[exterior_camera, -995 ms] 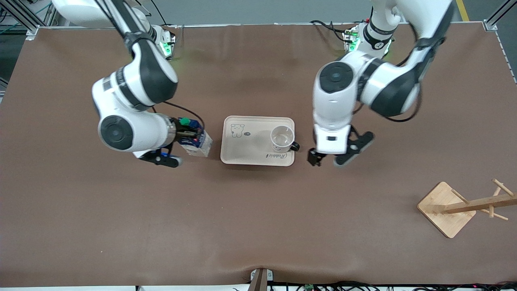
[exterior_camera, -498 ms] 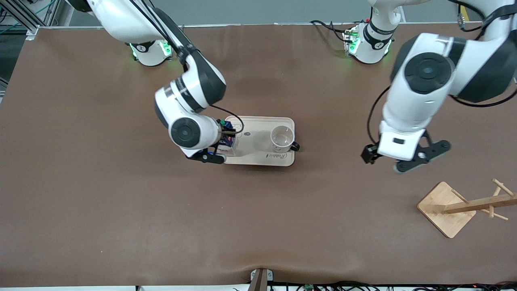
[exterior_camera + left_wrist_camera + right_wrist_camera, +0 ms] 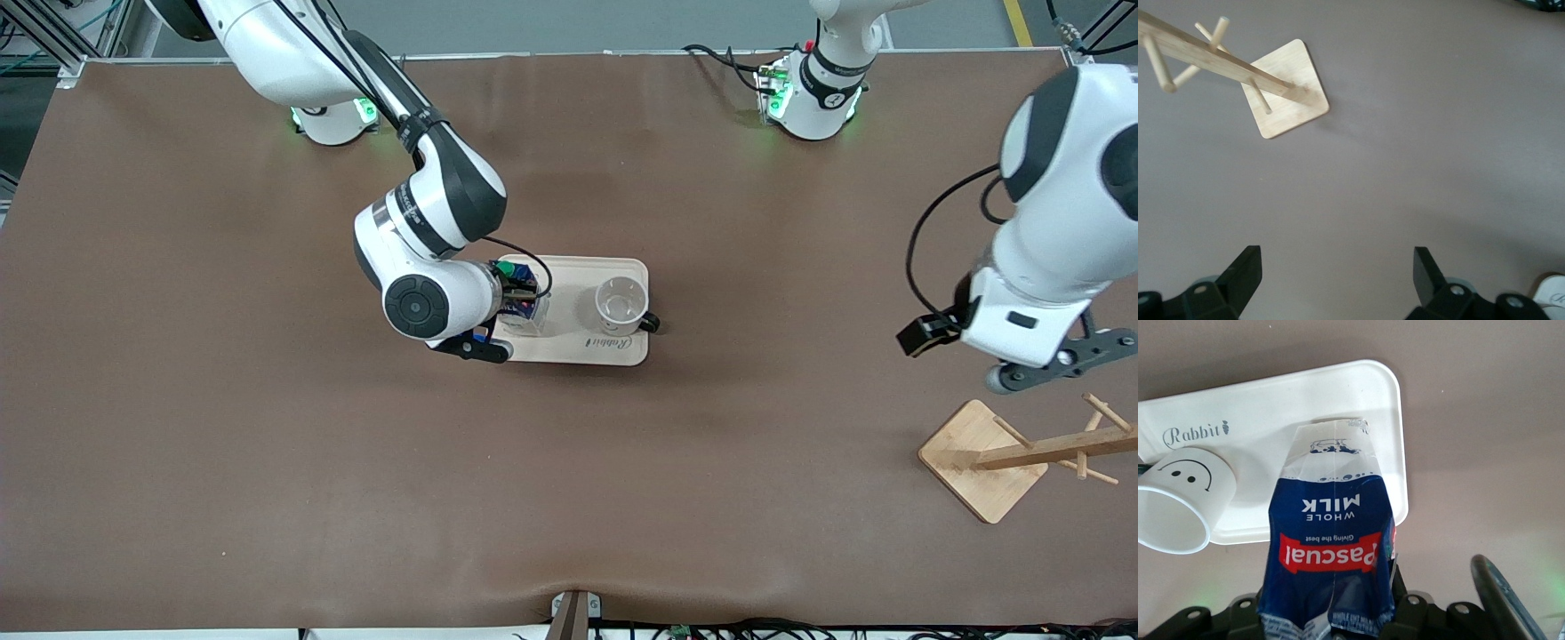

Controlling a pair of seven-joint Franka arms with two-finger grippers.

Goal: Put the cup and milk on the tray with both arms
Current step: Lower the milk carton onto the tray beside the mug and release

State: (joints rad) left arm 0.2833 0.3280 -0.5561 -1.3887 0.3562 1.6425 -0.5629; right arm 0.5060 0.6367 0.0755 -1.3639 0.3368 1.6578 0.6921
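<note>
The cream tray lies mid-table. The white cup stands upright on the tray's end toward the left arm, its black handle past the tray's edge. My right gripper is shut on the dark-blue milk carton and holds it upright at the tray's end toward the right arm. In the right wrist view the gripper clamps the carton, whose white base is at the tray, beside the smiley cup. My left gripper is open and empty in the air, close to the wooden rack.
A wooden peg rack on a square base stands toward the left arm's end of the table, nearer to the front camera than the tray. It also shows in the left wrist view, ahead of the open left gripper.
My right arm carried the milk from beside the tray onto the tray's end. My left arm moved away from the cup toward its own end of the table, near the rack.
</note>
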